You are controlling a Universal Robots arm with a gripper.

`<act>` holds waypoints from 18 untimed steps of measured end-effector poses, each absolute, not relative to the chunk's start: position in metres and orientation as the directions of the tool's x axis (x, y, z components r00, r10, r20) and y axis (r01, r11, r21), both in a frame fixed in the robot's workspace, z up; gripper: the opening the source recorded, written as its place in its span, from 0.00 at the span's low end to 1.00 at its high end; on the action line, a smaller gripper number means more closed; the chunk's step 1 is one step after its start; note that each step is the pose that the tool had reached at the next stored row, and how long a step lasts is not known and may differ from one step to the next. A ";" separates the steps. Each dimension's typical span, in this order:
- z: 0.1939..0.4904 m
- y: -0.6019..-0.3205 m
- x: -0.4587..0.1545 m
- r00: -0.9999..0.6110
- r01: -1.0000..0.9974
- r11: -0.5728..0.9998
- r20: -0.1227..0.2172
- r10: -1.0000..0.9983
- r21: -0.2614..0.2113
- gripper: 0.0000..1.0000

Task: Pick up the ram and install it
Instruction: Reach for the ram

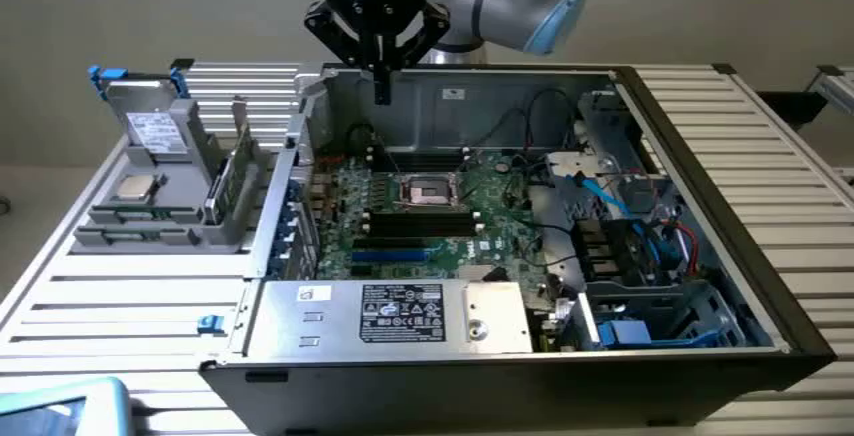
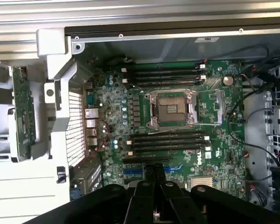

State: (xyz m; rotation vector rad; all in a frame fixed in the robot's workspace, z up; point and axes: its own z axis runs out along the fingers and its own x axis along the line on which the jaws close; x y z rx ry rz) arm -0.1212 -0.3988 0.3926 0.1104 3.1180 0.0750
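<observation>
- A black two-finger gripper point(image 1: 383, 88) on a grey-and-blue robot arm point(image 1: 527, 1) hangs above the rear wall of an open black computer case point(image 1: 467, 386), fingers pressed together and holding nothing.
- The ram, a long thin green circuit-board stick point(image 1: 230, 184), stands on edge in a grey slotted holder point(image 1: 147, 231) outside the case, on the exterior view's left and well apart from the gripper. In the wrist view the ram point(image 2: 23, 112) lies just beside the case's side wall.
- Risk at the holder, as judged: the stick sits in a narrow slot close to the holder's ribs and the case wall. A slightly off approach could strike either one, or catch the board askew and tip it.
- Risk at the board: empty black memory slots point(image 2: 168, 140) flank an uncovered silver processor socket point(image 2: 170, 109) on the large green motherboard point(image 1: 461, 246). A tilted or misaligned stick could fail to seat, or stray onto the socket. Dark cables point(image 1: 541, 106) hang nearby.
- Case and holder rest on a pale slatted metal table point(image 1: 747, 126). A plain grey wall point(image 1: 160, 6) stands behind, and a blue-edged object point(image 1: 60, 406) lies at the near corner.
</observation>
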 end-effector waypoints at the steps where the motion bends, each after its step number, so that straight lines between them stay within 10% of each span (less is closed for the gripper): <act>1: 0.393 -0.399 -0.121 -0.997 0.070 0.996 -0.019 0.071 0.049 0.11; 18: 0.393 -0.399 -0.128 -0.997 0.070 0.996 -0.019 0.071 0.049 0.11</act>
